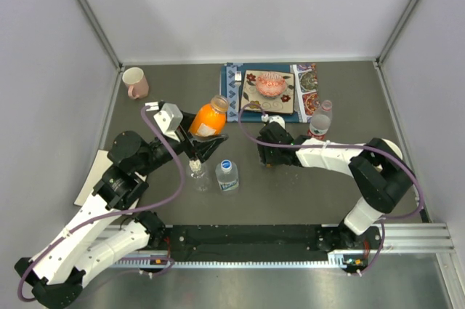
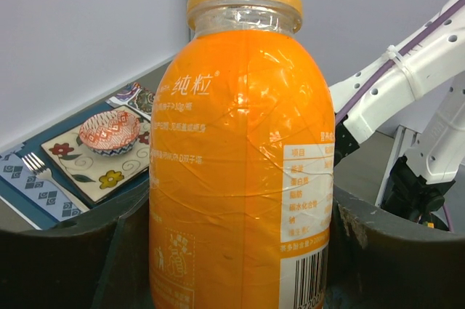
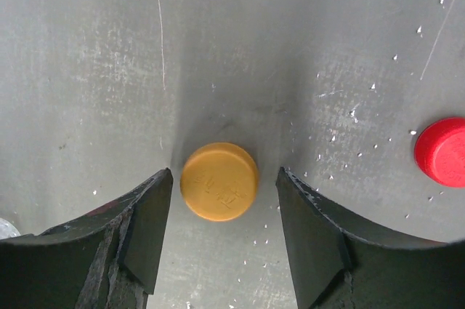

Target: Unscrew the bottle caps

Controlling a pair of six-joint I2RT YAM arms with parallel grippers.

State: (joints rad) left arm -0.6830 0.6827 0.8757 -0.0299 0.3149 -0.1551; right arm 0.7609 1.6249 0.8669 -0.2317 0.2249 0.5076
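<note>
My left gripper (image 1: 204, 137) (image 2: 240, 265) is shut on the short orange bottle (image 1: 207, 118) (image 2: 240, 149) and holds it tilted above the table. Its neck is open, with only an orange ring. My right gripper (image 1: 275, 150) (image 3: 224, 251) points down, open. The orange cap (image 3: 219, 181) lies on the table between its fingers, touching neither. The red cap (image 3: 442, 150) lies to its right. The plain clear bottle (image 1: 197, 173) and the blue-white label bottle (image 1: 227, 177) with its blue cap (image 1: 226, 164) stand under the left gripper. The red-label bottle (image 1: 320, 120) stands at the right.
A pink mug (image 1: 135, 82) stands at the back left. A patterned placemat (image 1: 305, 80) at the back holds a square plate (image 1: 251, 102), a red bowl (image 1: 269, 84) and a fork (image 1: 237, 82). A paper sheet (image 1: 89, 182) lies by the left wall.
</note>
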